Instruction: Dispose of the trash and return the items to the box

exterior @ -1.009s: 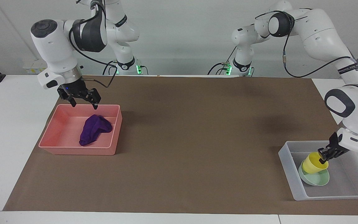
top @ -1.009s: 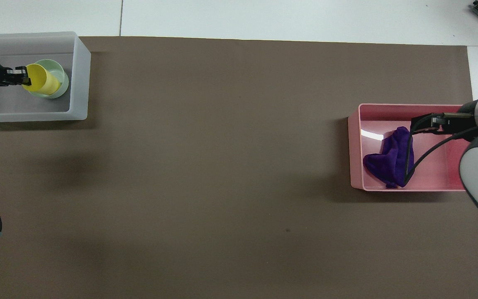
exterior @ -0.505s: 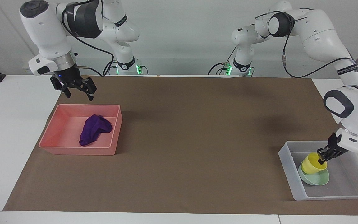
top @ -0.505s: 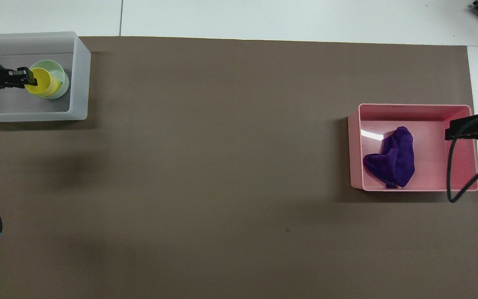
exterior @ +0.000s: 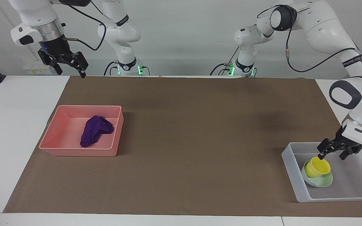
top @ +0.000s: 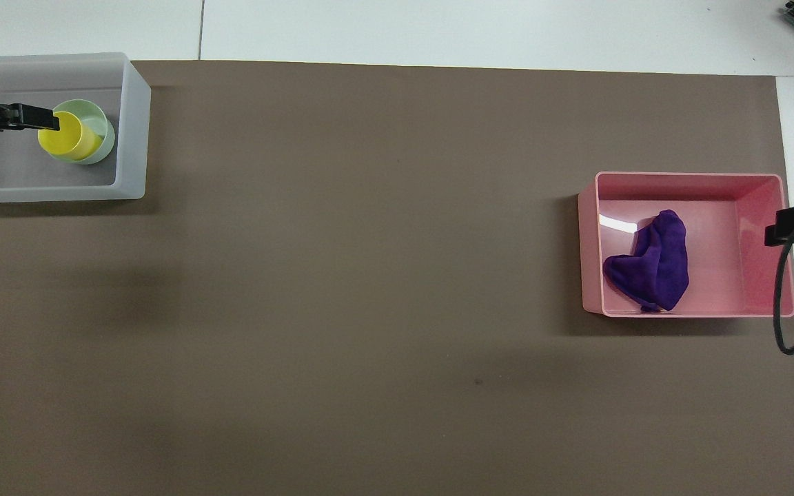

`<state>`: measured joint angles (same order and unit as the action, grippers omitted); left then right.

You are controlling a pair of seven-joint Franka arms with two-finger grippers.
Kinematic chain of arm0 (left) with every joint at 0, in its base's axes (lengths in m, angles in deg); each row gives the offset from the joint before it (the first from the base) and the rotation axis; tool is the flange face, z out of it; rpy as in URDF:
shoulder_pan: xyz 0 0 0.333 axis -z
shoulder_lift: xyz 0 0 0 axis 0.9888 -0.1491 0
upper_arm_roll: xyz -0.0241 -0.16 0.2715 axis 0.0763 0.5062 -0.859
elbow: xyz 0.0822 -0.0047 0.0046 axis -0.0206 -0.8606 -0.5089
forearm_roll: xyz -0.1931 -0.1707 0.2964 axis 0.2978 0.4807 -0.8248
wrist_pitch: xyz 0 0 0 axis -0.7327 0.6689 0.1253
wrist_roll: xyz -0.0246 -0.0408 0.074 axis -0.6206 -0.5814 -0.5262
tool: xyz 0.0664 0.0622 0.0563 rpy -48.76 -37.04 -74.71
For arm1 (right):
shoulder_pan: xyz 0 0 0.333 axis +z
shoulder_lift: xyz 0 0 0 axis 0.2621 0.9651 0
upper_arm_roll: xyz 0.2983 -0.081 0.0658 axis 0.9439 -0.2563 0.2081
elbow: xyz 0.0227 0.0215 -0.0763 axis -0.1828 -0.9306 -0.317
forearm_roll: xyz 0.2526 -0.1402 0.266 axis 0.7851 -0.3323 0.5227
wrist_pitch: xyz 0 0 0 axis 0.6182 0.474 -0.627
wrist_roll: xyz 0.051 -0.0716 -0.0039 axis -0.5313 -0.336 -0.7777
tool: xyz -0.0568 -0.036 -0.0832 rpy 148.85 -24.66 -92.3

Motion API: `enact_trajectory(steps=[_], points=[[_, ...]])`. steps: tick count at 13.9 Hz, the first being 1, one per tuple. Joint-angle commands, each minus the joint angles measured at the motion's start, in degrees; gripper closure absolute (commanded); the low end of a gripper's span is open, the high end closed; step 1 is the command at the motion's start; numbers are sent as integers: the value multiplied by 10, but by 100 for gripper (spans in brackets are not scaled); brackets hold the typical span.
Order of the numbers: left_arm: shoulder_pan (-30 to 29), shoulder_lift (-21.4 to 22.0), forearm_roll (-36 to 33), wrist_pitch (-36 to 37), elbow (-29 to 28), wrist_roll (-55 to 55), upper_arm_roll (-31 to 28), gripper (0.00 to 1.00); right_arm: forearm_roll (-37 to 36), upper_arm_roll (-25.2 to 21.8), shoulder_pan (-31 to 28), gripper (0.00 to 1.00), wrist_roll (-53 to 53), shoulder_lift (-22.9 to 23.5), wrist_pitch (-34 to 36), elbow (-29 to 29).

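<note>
Since a second earlier, the left gripper (exterior: 331,153) had let go of the yellow cup (exterior: 317,166) and lifted just clear of its rim, while the right gripper (exterior: 68,65) had climbed from just above the pink tray (exterior: 114,138) to high over the tray's outer end. In the facing view, the left gripper's fingers stood spread wide and empty above the translucent whitish box (exterior: 295,181) at the left arm's end of the table, one fingertip just over the cup's rim. The cup sat tilted inside the mint-green bowl (exterior: 324,181), and both rested on the box's floor. The right gripper's fingers also stood wide apart and held nothing. At the right arm's end, the deep-purple rag (exterior: 95,130) lay crumpled on the floor of the pink tray, which sat on the brown mat (exterior: 200,141) covering the white table (exterior: 11,125). In the overhead view, the left gripper (top: 42,121) showed as a dark finger reaching to the rim of the yellow cup (top: 69,136), which was nested in the bowl (top: 97,124) inside the box (top: 135,124). Only the dark tip of the right gripper (top: 793,220) and its looping cable (top: 783,310) showed at the edge of the pink tray (top: 590,241), clear of the rag (top: 652,265).
</note>
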<state>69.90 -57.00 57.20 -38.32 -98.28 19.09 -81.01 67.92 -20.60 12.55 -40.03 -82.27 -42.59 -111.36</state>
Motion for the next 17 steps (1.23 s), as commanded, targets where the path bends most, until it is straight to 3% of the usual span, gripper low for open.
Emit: enact_trajectory(steps=[1, 6, 10, 14, 17], points=[[30, 112, 4, -17, -134, -18, -7, 0, 11, 3, -6, 0, 8, -13, -2, -20], [80, 227, 3, -14, -241, -11, -7, 0, 12, 3, -3, 0, 2, -16, -19, -32], [130, 305, -5, 8, -290, 52, -7, 0, 4, -16, 19, 0, 0, -6, -16, -26], [175, 308, -51, 61, -260, 132, -2, 0, 2, -17, 12, 0, -13, 26, 0, 10], [175, 270, -52, 150, -160, 129, -2, 0, 7, -17, 18, 0, -14, 3, -23, -29]])
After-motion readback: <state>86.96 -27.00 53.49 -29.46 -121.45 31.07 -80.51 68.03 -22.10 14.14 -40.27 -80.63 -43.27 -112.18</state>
